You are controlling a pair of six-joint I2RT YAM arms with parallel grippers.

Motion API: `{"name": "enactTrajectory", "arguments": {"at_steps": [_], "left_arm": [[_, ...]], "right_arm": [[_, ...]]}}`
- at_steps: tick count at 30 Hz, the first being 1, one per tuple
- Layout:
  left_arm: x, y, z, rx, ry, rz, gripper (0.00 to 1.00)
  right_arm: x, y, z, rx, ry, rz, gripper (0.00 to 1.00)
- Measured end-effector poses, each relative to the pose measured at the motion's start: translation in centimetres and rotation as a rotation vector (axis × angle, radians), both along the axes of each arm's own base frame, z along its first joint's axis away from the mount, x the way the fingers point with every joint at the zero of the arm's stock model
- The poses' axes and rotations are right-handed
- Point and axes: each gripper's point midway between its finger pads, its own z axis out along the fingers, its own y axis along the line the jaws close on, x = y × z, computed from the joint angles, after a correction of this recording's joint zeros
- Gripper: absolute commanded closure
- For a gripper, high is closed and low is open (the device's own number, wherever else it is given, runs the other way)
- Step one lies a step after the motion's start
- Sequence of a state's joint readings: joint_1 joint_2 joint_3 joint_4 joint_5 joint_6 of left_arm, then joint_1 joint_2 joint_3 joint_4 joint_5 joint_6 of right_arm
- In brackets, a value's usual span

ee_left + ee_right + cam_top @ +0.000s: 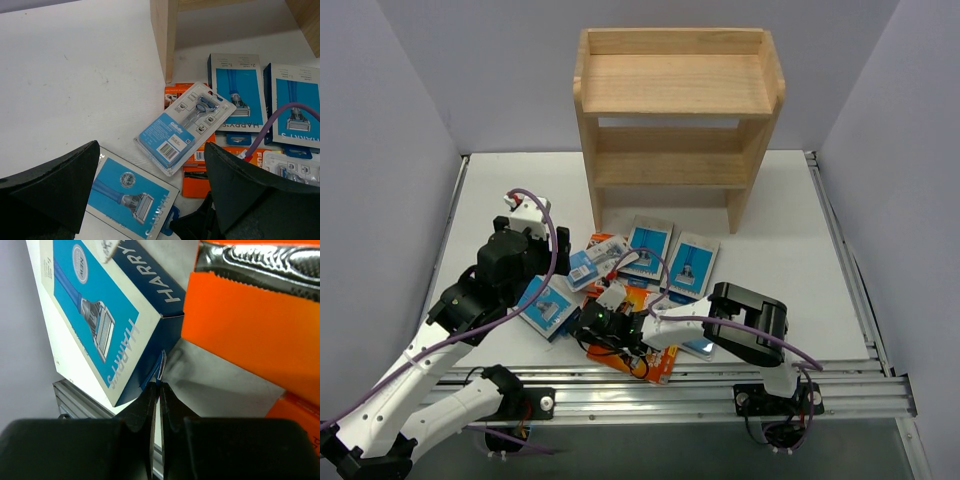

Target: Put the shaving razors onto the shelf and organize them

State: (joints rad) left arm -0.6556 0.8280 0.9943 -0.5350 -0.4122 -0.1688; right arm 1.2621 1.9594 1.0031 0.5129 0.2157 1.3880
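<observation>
Several shaving razors lie in front of the wooden shelf (675, 85). My right gripper (156, 385) is shut on the blue hang tab (161, 366) of a blue-and-white razor box (95, 315). That box (548, 305) lies near the front left, and an orange pack (240, 325) lies beside it. My left gripper (150, 147) hangs open above the same box (132, 192), holding nothing. A clear blister card (182, 127) lies partly over an orange pack (200, 175). Two more blue boxes (648, 245) (690, 265) lie by the shelf's foot.
The shelf's left leg (165, 35) stands just beyond the pile. A metal rail (670, 385) runs along the near table edge. Grey walls close in both sides. A purple cable (272, 120) crosses the left wrist view.
</observation>
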Motion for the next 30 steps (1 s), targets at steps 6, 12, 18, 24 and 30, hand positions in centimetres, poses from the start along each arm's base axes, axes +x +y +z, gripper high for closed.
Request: {"name": "enactTrajectory", "arguments": {"at_steps": [6,12,18,24,30], "left_arm": [[-0.1,0.9,0.7,-0.001,-0.027,0.039,0.05],[-0.9,3.6,2.7,-0.028,-0.109,0.139,0.05],[-1.9,6.6,3.8,-0.054,-0.179,0.261,0.05],[-3.0,8.6,4.8,-0.091,-0.239,0.329,0.05],[-2.8,8.6,4.7,-0.087,-0.239,0.342,0.05]], "right_arm": [[1.6,-0.6,2.5,0.007,-0.071,0.008,1.00],[5.1,-1.7,10.3,0.118,-0.188,0.030,1.00],[6.8,-1.5,16.3,0.186,-0.305,0.063,1.00],[6.6,-1.4,18.1,0.170,-0.358,0.112,1.00],[6.6,-3.0,20.2,0.147,-0.395,0.115,1.00]]}}
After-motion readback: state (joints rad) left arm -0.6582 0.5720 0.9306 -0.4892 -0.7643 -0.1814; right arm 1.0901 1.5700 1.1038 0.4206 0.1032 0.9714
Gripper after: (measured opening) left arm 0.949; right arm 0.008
